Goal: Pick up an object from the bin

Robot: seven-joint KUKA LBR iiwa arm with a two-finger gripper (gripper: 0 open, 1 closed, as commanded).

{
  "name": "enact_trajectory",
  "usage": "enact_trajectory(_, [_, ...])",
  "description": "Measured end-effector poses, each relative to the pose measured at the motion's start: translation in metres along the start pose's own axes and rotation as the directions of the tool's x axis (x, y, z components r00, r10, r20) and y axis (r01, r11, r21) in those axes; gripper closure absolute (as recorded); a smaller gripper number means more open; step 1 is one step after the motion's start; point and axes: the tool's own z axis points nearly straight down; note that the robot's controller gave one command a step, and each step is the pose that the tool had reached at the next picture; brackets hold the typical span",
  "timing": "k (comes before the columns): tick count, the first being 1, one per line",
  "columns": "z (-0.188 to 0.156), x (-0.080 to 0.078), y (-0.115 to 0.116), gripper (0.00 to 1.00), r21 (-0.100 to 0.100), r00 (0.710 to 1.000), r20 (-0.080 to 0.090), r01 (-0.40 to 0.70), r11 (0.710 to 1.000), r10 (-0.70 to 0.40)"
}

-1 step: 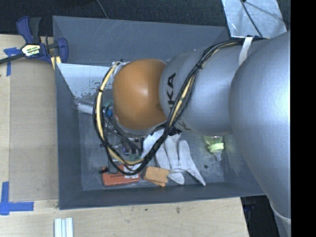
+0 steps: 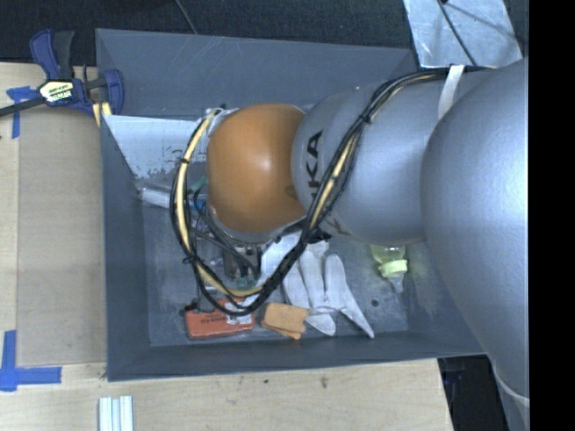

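- Red-orange flat bar [image 2: 216,323]: lies on the floor of the bin [image 2: 121,268] against the near wall, left of centre. Its long axis runs along that wall.
- Tan wedge-like piece [image 2: 284,320]: just right of the bar's end, also at the near wall. Whether the two touch cannot be told.
- White crumpled pieces [image 2: 325,285]: a small heap right of centre, with one pointed tip reaching toward the near-right corner.
- Claw [image 2: 232,281]: low over the bin floor, under the arm's orange cover [image 2: 256,169], with looped cables [image 2: 187,214] around it. Whether it is released or clenched cannot be told, and nothing is seen in its grasp.
- Key relation, as a judgement: the red-orange bar is the closest thing, lying just nearward of the claw and a little left. A grasp would have to close across its short width, at right angles to the near wall.
- Yellow-green small thing [image 2: 392,264]: well right of the claw, partly under the arm.
- Grey tube [image 2: 154,195]: at the left wall, farther back.
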Motion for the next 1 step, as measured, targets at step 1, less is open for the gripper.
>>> enact_trajectory(1, [0.0154,0.0092,-0.0347,0.00,-0.002,0.998,0.002,0.066,0.998,-0.066])
